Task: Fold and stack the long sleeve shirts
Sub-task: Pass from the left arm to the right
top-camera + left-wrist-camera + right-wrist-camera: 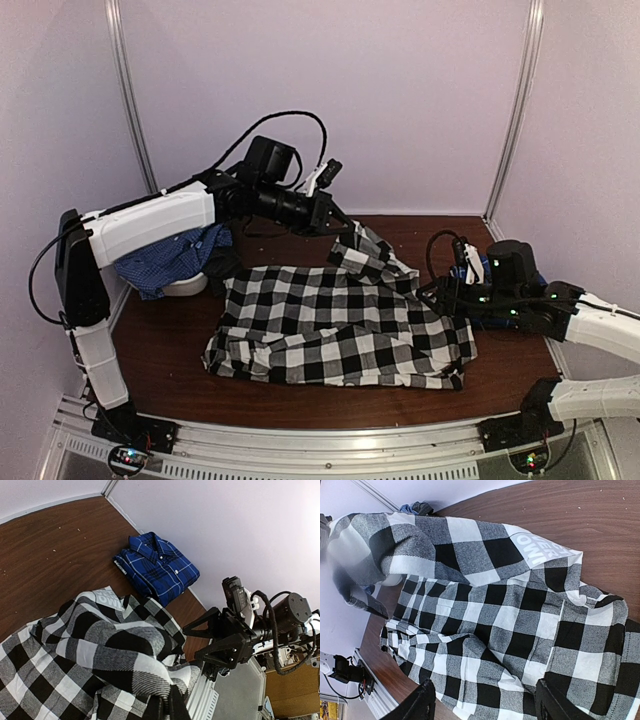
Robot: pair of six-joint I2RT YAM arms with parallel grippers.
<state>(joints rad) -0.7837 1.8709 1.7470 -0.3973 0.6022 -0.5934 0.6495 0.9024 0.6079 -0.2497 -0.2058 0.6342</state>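
From the top camera I see the black-and-white check shirt spread rumpled over the middle of the brown surface, with its collar end lifted at the far side. My left arm reaches across to that raised end, and the left jaws look pinched on the cloth there. My right arm comes in from the right with its jaws at the shirt's right edge; from here I cannot tell how they stand. The blue shirt shows only as a sliver behind the right wrist. Under the left arm lie a crumpled blue cloth, a small black cloth and a white rounded object.

On the left wrist camera, the left jaws are closed on a bunched fold of the check shirt, which drapes away from them. Beyond it the blue shirt lies folded, collar up, against the far wall and just beside the check shirt.

On the right wrist camera, the right jaws stand wide open and hold nothing. Their fingers sit at the check shirt's right edge. A grey printed label shows near the collar.
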